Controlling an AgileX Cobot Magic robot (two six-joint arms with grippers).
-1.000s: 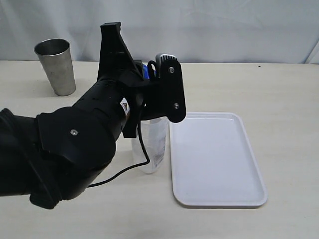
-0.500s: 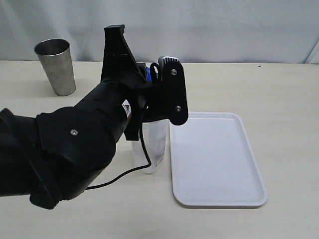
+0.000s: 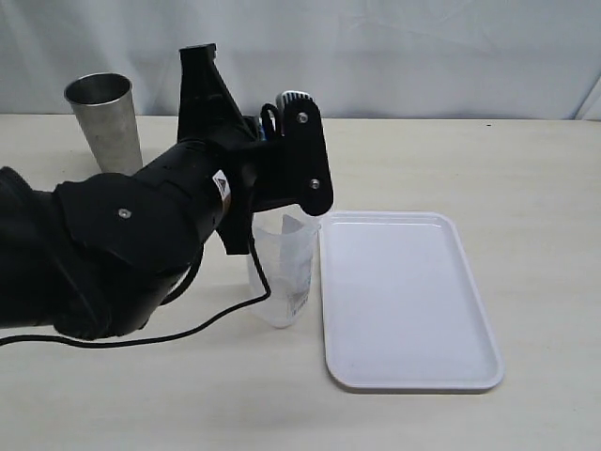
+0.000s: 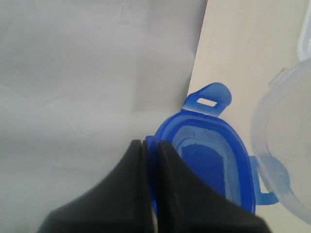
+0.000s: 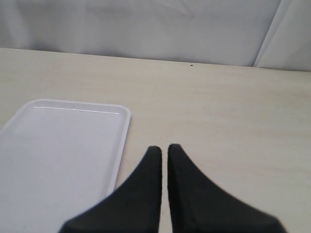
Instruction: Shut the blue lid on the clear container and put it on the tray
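- The left gripper [image 4: 148, 144] is seen clamped on the edge of the blue lid [image 4: 206, 162], with its 2 fingers almost meeting on the plastic.
- In the exterior view, the lid is held in the upper centre of the frame. It is largely hidden behind the gripper and sits higher than the open mouth of the clear container [image 3: 282, 268].
- The container is stood upright at the centre of the frame on the table [image 3: 526, 169], just left of the tray [image 3: 404, 310]. Contact between the 2 cannot be told.
- In the left wrist view, 1 flap of the lid is seen through the container's rim.
- The right gripper [image 5: 164, 148] is shut with nothing between its fingers and is held over bare table beside a corner of the tray.
- A steel tumbler [image 3: 105, 122] is set in the upper left of the exterior view, well apart from the container.
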